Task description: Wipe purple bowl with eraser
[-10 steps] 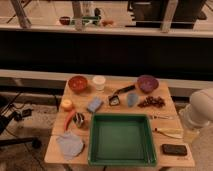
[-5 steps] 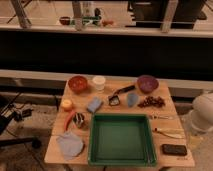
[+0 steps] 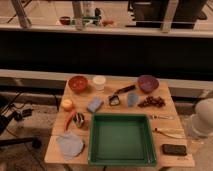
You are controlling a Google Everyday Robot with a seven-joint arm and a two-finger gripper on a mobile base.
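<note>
Arm (image 3: 202, 117) sinks lower beside the table (image 3: 170, 95), gripper in frame, grip impossible to tell; eraser (image 3: 174, 149) untouched nearby, purple bowl (image 3: 148, 83) unwiped.

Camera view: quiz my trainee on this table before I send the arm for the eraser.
1. True or false: the eraser lies inside the tray.
2. Which is nearest the purple bowl? A) red bowl B) brush C) cloth
3. Where is the gripper?
Key: 1. False; it lies right of the tray. 2. B. 3. In view, at the right edge.
</note>
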